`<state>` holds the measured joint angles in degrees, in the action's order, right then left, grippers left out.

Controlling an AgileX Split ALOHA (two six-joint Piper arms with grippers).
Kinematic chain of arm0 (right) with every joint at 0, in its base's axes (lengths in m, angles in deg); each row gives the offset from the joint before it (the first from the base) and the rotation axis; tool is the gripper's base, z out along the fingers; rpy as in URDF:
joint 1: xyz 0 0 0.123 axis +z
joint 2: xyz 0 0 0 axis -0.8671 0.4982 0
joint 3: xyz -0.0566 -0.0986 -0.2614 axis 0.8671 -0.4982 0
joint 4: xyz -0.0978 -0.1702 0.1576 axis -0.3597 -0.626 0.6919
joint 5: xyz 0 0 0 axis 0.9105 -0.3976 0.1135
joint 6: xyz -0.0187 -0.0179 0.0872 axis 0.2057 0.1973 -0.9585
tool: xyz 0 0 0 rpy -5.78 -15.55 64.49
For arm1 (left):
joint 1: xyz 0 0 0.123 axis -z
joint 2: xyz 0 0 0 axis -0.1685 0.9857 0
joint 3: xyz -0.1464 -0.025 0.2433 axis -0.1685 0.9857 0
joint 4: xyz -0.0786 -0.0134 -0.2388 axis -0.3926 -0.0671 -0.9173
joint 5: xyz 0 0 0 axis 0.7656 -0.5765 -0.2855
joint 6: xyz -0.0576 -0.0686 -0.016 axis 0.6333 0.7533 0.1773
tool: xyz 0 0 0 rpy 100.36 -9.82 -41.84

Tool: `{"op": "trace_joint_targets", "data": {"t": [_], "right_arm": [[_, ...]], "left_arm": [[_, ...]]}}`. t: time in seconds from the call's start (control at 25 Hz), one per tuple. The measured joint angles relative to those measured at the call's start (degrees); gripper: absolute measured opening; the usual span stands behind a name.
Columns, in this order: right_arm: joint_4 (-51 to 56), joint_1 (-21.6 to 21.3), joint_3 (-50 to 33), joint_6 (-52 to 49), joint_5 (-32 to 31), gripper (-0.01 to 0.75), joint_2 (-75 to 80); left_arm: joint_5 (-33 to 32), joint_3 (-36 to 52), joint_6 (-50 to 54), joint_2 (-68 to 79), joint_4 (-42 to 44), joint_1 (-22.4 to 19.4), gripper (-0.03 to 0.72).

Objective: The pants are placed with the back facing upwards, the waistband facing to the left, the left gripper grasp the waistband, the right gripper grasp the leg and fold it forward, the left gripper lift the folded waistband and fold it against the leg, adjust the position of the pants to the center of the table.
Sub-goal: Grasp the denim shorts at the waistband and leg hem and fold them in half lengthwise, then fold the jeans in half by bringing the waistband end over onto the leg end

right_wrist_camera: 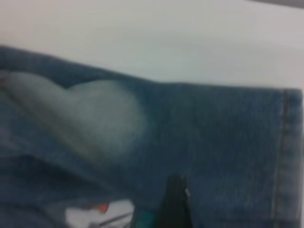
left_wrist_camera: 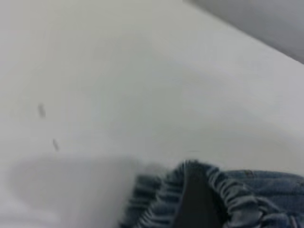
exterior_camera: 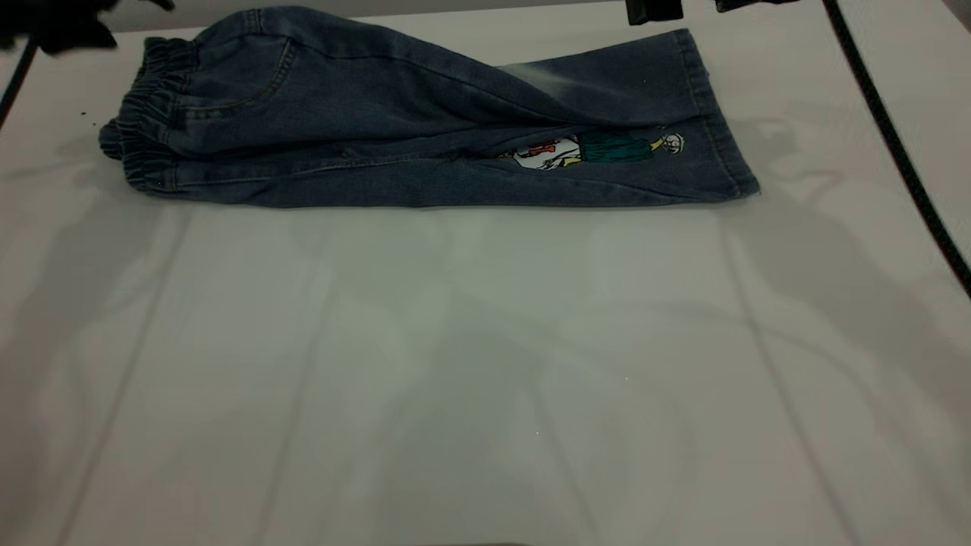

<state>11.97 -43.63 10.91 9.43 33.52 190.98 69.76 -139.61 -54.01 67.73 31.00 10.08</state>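
- The pants (exterior_camera: 425, 129) lie in the upper part of the exterior view, near the far edge of the worktop (exterior_camera: 485, 364), already folded lengthwise so that one leg lies over the other
- The waistband (exterior_camera: 144, 129) is at the upper left of the frame, gathered and thick; the hems are at the upper right
- The leg (exterior_camera: 607, 83) with the cartoon print lies on top, and the pale faded patch shows just above its edge
- The left hand (exterior_camera: 53, 26) is at the upper left corner, just beside the waistband; I cannot tell how far it is open or if it holds anything
- The right hand (exterior_camera: 652, 9) is at the top edge, above the hem; only a small part shows, so I cannot tell its opening either
- The denim looks soft but rather heavy, and I judge it will sag and drag on the worktop when it is lifted
- The ruched waistband is the best place to take hold, because its bulk gives a firm pinch through both layers
- A pinch on one layer only could open the fold
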Motion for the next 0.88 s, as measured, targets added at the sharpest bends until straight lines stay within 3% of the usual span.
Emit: {"op": "trace_joint_targets", "data": {"t": [0.2, 0.4, 0.6, 0.88], "right_arm": [[-0.9, -0.1, 0.2, 0.0, -8.5, 0.564, -4.2], [-1.0, -0.1, 2.5, 0.2, -16.4, 0.566, -4.5], [-1.3, 1.0, 6.0, 0.2, -20.0, 0.566, -4.6], [-1.4, 5.8, 9.9, 1.2, -20.7, 0.567, -2.9]], "left_arm": [[-14.4, -0.5, -14.1, -4.0, 5.1, -0.5, 0.49], [-30.8, -2.4, -20.0, -4.3, 5.7, -1.9, 0.49], [-34.1, -5.3, -20.7, -3.0, 5.6, -3.9, 0.49], [-34.9, -11.7, -20.7, 4.2, 3.8, -4.1, 0.49]]}}
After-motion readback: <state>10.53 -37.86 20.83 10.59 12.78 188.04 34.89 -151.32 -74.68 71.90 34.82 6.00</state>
